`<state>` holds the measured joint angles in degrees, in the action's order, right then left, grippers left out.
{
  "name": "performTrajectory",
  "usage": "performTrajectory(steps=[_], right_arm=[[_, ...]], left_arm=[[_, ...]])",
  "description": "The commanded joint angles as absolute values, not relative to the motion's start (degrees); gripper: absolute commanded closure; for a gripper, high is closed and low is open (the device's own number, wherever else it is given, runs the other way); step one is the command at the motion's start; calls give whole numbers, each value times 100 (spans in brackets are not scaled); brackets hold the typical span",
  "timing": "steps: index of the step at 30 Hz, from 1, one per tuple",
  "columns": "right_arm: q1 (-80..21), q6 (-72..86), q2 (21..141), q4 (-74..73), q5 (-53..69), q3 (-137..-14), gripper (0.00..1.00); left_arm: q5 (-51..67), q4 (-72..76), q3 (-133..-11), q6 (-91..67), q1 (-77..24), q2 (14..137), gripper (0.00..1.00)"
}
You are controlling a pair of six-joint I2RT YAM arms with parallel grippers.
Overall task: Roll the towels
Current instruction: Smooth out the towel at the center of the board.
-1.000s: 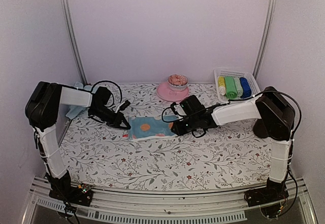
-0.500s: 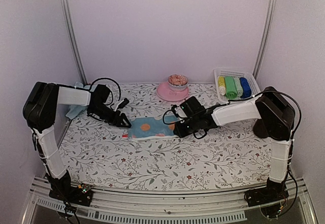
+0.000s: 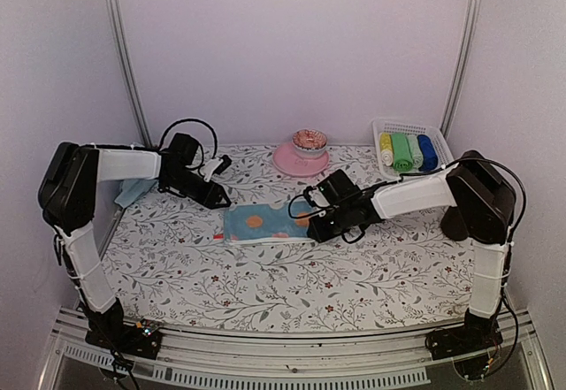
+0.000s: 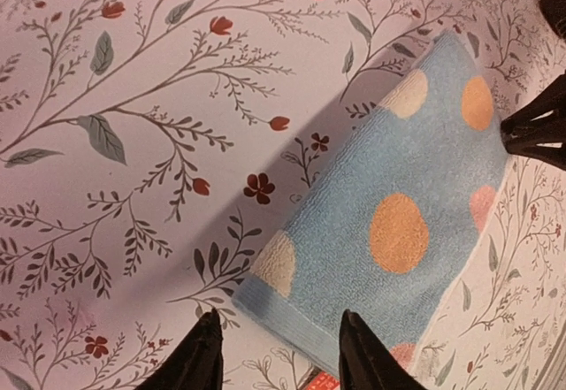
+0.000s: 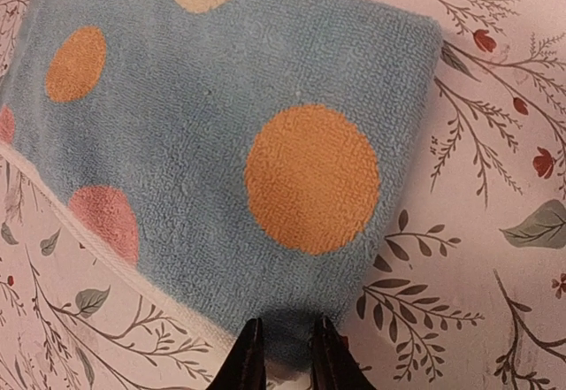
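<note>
White tablecloth sprigged with grey leaves and small red flowers covers the table nearest the arm bases. Further in, between the two hands, the folded towel lies flat on it, blue terry with orange, pink and cream dots.

The right gripper sits low at the towel's end on its own side. In the right wrist view its fingers are drawn close together, and the near hem of the towel runs up between the tips, so they appear to pinch that edge. The rest of the towel spreads away ahead of the fingers.

The left gripper hangs just off the opposite end. Its jaws stand apart with nothing between them, and a corner of the towel lies just beneath and ahead of its fingertips.

Pale blue cloths lie behind the left gripper, beside its arm. Beyond both hands stands a pink plate bearing a small bowl. Farther beyond the right gripper, a white basket holds rolled towels side by side: yellow, green, pale green, blue.
</note>
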<state>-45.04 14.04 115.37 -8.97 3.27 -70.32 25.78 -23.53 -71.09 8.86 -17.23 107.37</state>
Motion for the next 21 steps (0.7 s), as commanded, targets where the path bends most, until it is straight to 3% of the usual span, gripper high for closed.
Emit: performTrajectory(steps=[1, 6, 21], right_arm=[[-4396, 1409, 11304, -1120, 273, -6868, 80], [-4388, 1414, 11171, -1097, 455, -7072, 80], [-4376, 1571, 11945, -669, 209, -8531, 80]], left_arm=[[2072, -2054, -7280, 1041, -1989, 10988, 58], [1707, -1937, -7282, 1064, -2114, 11130, 64], [1471, -1728, -7190, 1189, -2162, 11160, 60]])
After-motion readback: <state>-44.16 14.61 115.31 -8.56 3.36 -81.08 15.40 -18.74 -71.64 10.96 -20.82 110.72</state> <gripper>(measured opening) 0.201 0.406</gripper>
